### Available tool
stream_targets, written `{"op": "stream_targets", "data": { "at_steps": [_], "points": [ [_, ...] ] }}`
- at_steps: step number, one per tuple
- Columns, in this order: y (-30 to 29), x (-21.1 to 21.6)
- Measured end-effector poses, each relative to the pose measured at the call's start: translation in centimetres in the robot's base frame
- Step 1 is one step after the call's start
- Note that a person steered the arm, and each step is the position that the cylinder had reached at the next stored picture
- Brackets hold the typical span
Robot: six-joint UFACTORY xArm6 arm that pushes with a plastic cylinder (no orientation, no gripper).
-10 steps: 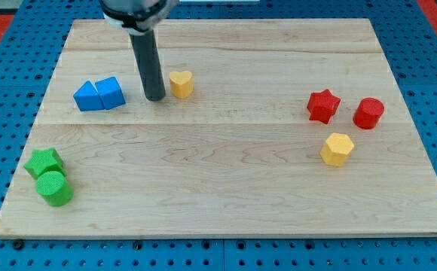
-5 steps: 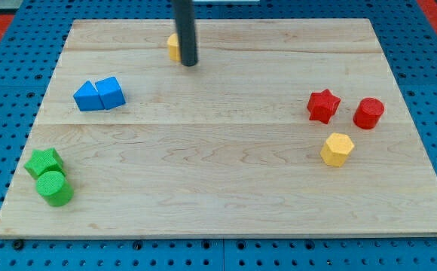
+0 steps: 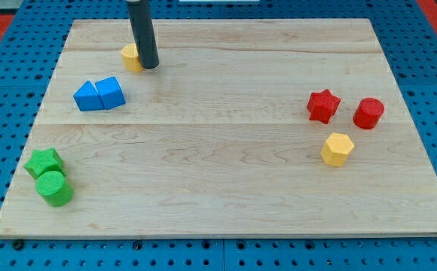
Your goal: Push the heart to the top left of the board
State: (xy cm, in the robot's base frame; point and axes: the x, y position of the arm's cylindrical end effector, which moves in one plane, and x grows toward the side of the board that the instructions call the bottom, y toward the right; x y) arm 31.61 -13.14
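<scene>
My tip (image 3: 149, 65) holds nothing; it presses against the right side of the yellow heart (image 3: 131, 57), which sits near the board's (image 3: 218, 188) top edge, left of centre, with open wood between it and the top left corner. Just below lie two touching blue blocks (image 3: 99, 95). The green star (image 3: 43, 162) and green cylinder (image 3: 54, 188) crowd the lower left edge. A red star (image 3: 323, 105), red cylinder (image 3: 368, 113) and yellow hexagon (image 3: 337, 148) sit at the right.

No readable text, labels, brands, numbers or signs anywhere. Board (image 3: 226, 173): bare wood grain, no markings. Blocks around board: plain coloured faces, no print. Rod above board's top left: plain dark, no lettering. Blue pegboard around board: holes only.
</scene>
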Motion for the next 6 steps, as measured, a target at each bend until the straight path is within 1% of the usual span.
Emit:
{"op": "stream_targets", "data": {
  "at_steps": [1,2,3,4,5,6],
  "points": [
    [-5.2,-4.3],
    [-7.7,-4.1],
    [-7.5,-0.3],
    [-10.9,-1.6],
    [-10.4,-5.6],
    [-10.3,-6.1]
  ]
}}
